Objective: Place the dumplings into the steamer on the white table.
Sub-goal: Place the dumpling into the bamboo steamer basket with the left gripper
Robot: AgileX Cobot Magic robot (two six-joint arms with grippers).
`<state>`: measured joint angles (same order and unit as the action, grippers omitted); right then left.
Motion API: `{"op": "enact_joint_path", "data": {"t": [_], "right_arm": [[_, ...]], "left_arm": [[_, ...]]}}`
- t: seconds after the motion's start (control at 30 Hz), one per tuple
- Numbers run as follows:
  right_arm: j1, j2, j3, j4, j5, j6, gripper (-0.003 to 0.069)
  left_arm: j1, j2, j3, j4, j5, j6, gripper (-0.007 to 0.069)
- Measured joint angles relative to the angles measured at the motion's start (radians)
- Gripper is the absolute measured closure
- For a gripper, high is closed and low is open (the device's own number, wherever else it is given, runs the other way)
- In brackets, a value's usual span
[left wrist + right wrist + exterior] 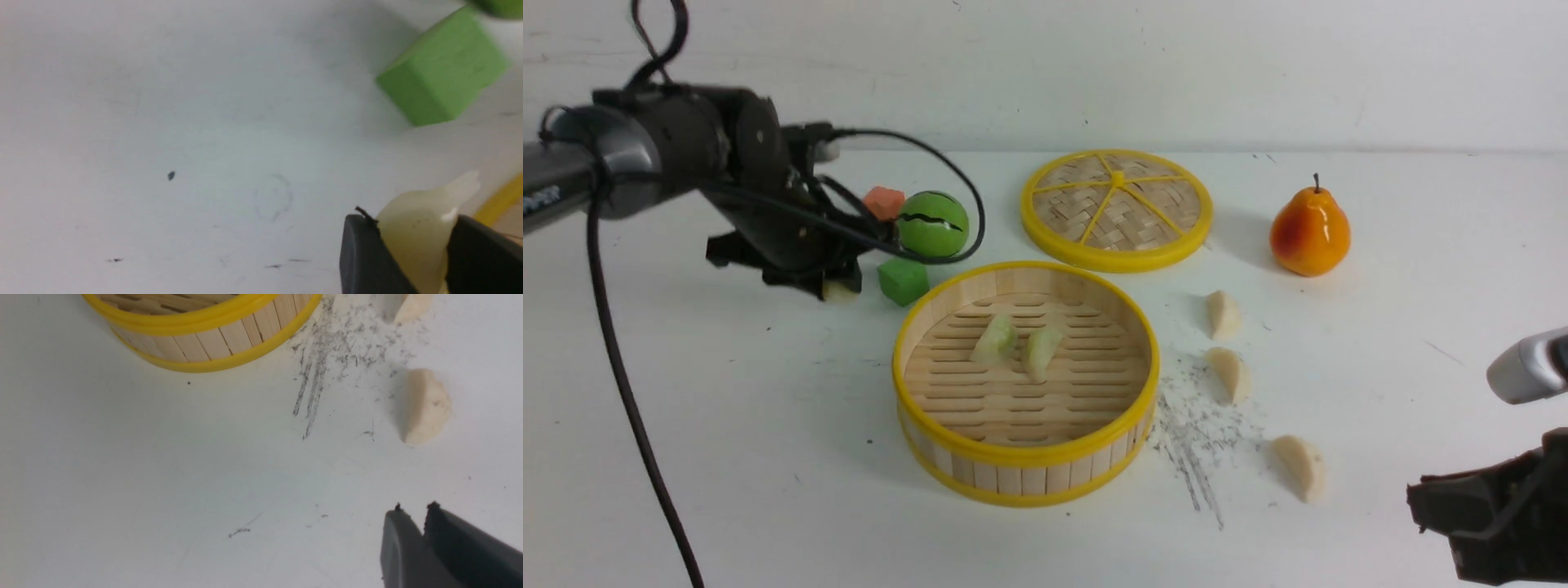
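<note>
My left gripper (410, 222) has its jaws pressed in on a greenish dumpling (421, 204). The pinch is only at the fingertips, and a good part of the dumpling pokes out beyond them. That shallow hold is my main worry, because the piece looks soft and smooth and a quick lift or swing could squeeze it out. The gripper sits low over the white table (727, 425), at about ten o'clock from the steamer (1025, 453). The dumpling is clear of the tabletop.

The green cube (441, 69) lies just beside the gripper at eleven o'clock off the rim, so a low sweep would knock it. The steamer wall also stands in the path. If I clip its yellow rim, I judge the light basket would slide.

The held dumpling is pale and translucent, a crescent with a thin crimped edge. Two greenish dumplings (996, 339) lie side by side on the slats near the centre of the steamer. Three cream dumplings (1230, 371) lie apart on the table in a loose line from three to four o'clock. My right gripper (414, 510) hangs near the closest one, its jaws almost together and empty.
</note>
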<state>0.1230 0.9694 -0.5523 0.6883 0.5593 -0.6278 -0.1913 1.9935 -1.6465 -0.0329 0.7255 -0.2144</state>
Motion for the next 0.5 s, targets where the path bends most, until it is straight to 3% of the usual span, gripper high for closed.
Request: {"op": "enact_joint_path", "data": {"t": [0.17, 0.33, 0.5], "right_arm": [[0.000, 0.000, 0.000, 0.000, -0.001, 0.000, 0.0573], [0.000, 0.000, 0.000, 0.000, -0.001, 0.000, 0.0573], [0.000, 0.000, 0.000, 0.000, -0.001, 0.000, 0.0573]], "left_arm": [[-0.145, -0.088, -0.025, -0.088, 0.054, 0.089, 0.0387], [-0.310, -0.016, -0.027, -0.121, 0.007, 0.131, 0.0387], [-0.363, 0.104, -0.026, -0.088, -0.103, 0.125, 0.0387]]}}
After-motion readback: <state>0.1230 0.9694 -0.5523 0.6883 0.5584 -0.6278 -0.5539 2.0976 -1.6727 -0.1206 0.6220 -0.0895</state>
